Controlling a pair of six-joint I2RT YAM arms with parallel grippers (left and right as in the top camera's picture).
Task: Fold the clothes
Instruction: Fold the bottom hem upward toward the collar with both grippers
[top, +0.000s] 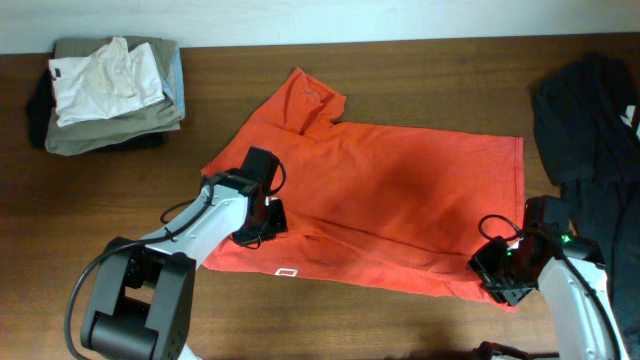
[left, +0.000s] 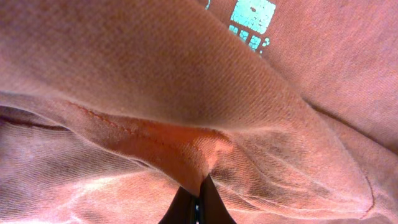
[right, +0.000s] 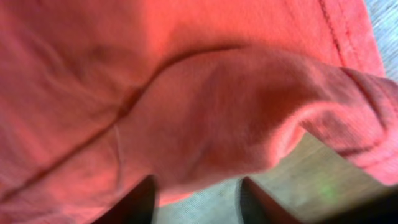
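- The left pincer (top: 262, 218) is down on the near-left part of the T-shirt (top: 400, 190), beside the collar end. Its wrist view shows the jaws fully closed, with a raised ridge of red-orange cloth drawn into the tips, so it has the fabric pinched.
- The right pincer (top: 497, 268) sits at the shirt's near-right corner, on the hem. Its fingers (right: 144, 200) stand partly apart, with a rolled fold of hem bulging just beyond them and bare worktop showing in the gap. I judge it to be astride the cloth and not clamped on it.
- A small white print (top: 287, 271) lies at the near edge, between the two pincers and closer to the left one.
- The T-shirt lies spread across the middle of the worktop (top: 400, 60), largely flat with shallow creases. One sleeve (top: 305, 100) is rumpled at the far-left corner.
- Progress, as I judge it: the task is early. The shirt is laid out, but no finished fold shows. One hold is made and the other is not yet secure. Every fold is left to do.
- At the far left, well apart from the shirt, a white top (top: 105, 80) rests on a stack of khaki-grey garments (top: 110, 125).
- At the far right lies a dark garment (top: 590, 110), near the shirt's right edge.
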